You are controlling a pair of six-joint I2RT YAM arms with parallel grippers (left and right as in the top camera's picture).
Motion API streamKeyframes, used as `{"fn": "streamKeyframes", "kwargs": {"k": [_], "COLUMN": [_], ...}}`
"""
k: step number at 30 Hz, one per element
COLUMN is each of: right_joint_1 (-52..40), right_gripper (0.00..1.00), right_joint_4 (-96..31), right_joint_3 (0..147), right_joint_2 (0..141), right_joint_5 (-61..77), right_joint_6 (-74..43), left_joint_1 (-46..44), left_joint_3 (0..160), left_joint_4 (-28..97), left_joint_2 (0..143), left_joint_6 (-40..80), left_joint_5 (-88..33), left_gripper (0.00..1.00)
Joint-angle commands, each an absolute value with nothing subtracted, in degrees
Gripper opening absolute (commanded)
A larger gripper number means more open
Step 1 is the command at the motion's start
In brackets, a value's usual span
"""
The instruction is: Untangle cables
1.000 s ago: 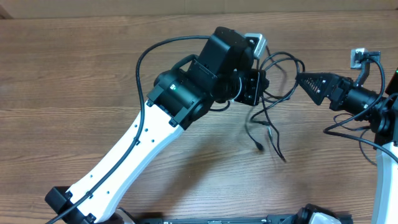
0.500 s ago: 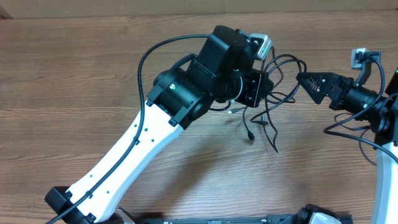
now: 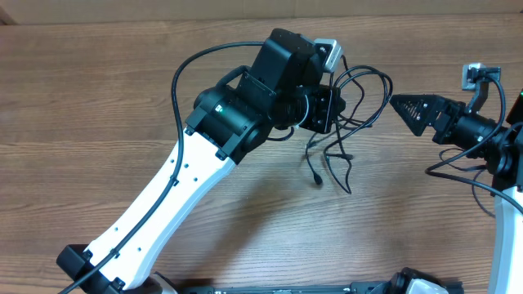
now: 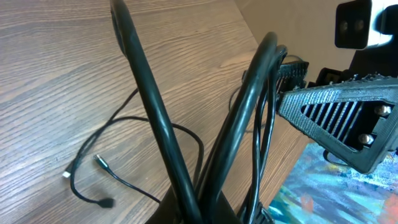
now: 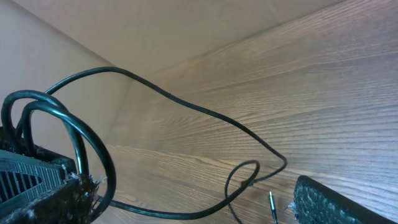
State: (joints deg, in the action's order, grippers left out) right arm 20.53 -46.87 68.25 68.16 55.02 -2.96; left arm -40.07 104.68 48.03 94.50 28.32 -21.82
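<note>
1. Toward the far edge of the surface [image 3: 98,90], right of its middle, the left fingers [image 3: 329,110] are clamped together on the knot of cables [image 3: 359,82] and hold it up. Loops arch above the grip, and the loose ends [image 3: 317,175] trail down toward the wood.
2. The right fingers [image 3: 407,109] stand wide apart and hold nothing. They sit just beside the loops, on the side of the right edge.
3. The step in hand looks like a pull between the two arms, so the right arm should take one strand only, not the whole bunch.
4. The best pick is probably the outermost loop, which is nearest the right fingers but runs close against another.
5. Close fully on it first, then draw slowly toward the right edge with the left grip firm.
6. A fast pull may tighten the knot or drag the bundle out of the left fingers, and the dangling ends could snag.
</note>
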Motion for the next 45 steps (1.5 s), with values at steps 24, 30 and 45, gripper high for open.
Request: {"fn": "streamKeyframes", "kwargs": {"k": [24,30,45], "right_joint_1": [20.64,20.67,20.64], "right_gripper": [1.00,1.00,1.00], "right_joint_4": [-42.70,-41.54,-42.76], "right_joint_3": [68.71,68.71,68.71], "right_joint_2": [68.38,68.38,68.38], "right_joint_5": [25.76,6.79,10.85], "right_joint_6": [-2.50,-2.50,-3.11], "left_joint_1": [-43.51,-39.99,-33.67], "left_joint_3": [105.65,105.65,105.65], "left_joint_4": [49.25,55.11,60.58], "left_joint_2": [92.95,91.59,90.94], "left_joint_6": [17.74,13.21,11.55], "left_joint_5": [-37.50,-37.28,-37.23], "left_gripper": [0.04,0.04,0.04]}}
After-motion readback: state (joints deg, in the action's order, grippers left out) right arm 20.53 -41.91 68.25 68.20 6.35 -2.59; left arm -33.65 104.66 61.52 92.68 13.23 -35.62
